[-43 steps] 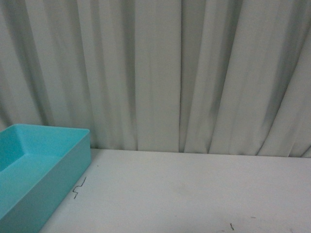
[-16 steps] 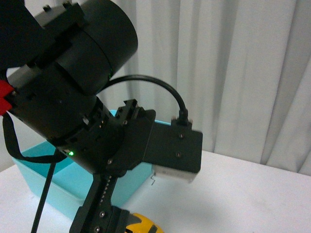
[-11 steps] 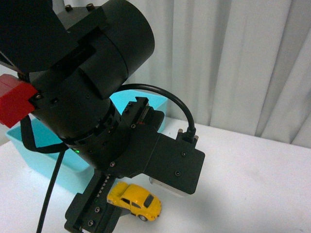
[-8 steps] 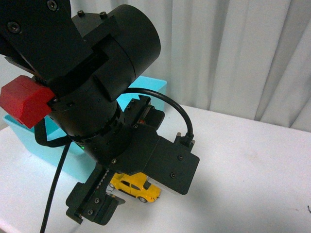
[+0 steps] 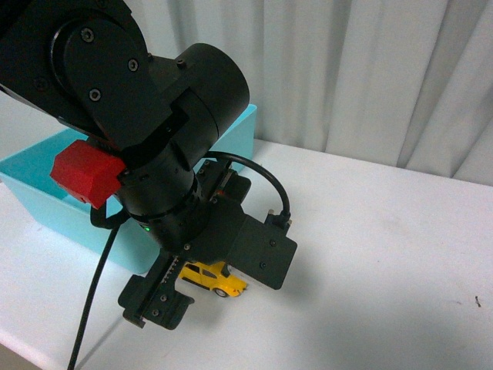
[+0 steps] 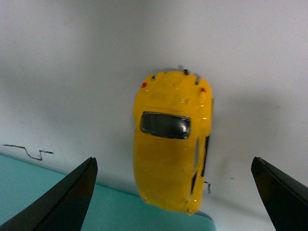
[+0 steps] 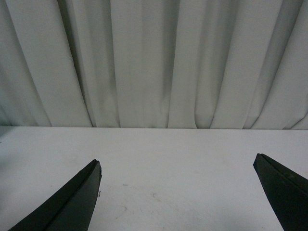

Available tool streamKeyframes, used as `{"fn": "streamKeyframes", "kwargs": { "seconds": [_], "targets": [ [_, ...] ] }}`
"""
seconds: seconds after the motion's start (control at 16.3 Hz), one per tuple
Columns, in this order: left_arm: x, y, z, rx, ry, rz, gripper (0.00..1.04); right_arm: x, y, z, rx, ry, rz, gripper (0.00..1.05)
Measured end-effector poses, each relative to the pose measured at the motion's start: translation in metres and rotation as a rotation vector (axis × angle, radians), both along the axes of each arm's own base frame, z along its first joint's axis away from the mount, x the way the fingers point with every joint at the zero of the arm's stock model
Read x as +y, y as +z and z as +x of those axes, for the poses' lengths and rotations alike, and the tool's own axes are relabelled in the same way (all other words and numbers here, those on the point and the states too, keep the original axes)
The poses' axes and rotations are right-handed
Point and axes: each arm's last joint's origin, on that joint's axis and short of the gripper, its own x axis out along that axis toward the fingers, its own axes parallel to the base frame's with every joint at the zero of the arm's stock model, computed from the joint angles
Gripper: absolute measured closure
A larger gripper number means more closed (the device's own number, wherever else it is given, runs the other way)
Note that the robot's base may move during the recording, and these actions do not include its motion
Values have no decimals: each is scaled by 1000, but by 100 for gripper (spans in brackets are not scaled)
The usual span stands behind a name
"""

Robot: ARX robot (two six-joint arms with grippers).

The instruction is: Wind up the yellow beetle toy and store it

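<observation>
White table (image 5: 385, 254), yellow beetle toy (image 5: 206, 274), turquoise bin (image 5: 54, 212)

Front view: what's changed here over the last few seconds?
The left arm swung into view and lowered its open left gripper over the yellow beetle toy, without gripping it. The toy stayed on the table beside the turquoise bin; the right gripper is open and empty.

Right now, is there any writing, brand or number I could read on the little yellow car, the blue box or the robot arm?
No readable text anywhere.
yellow beetle toy: no lettering shows.
turquoise bin: plain.
red block on the left arm: blank.
black squiggle on the table: scribble, not letters.
</observation>
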Motion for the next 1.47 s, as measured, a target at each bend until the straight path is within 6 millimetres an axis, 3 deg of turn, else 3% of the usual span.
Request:
{"fn": "streamKeyframes", "kwargs": {
  "seconds": [0.12, 0.43, 0.68, 0.86, 0.92, 1.11, 1.29, 1.47],
  "targets": [
    [3, -5, 5, 0, 13, 9, 7, 0, 0, 0, 0, 0, 0, 7],
    [2, -11, 7, 2, 27, 2, 62, 0, 0, 0, 0, 0, 0, 7],
    [0, -9, 5, 2, 49, -19, 67, 0, 0, 0, 0, 0, 0, 7],
    [-8, 3, -4, 74, 88, -139, 68, 0, 0, 0, 0, 0, 0, 7],
    [-14, 17, -4, 82, 106, -211, 72, 0, 0, 0, 0, 0, 0, 7],
    [-14, 92, 9, -19, 179, -527, 73, 0, 0, 0, 0, 0, 0, 7],
    [33, 156, 35, -255, 379, -733, 74, 0, 0, 0, 0, 0, 0, 7],
    [98, 183, 66, -503, 754, -755, 74, 0, 0, 0, 0, 0, 0, 7]
  ]
}}
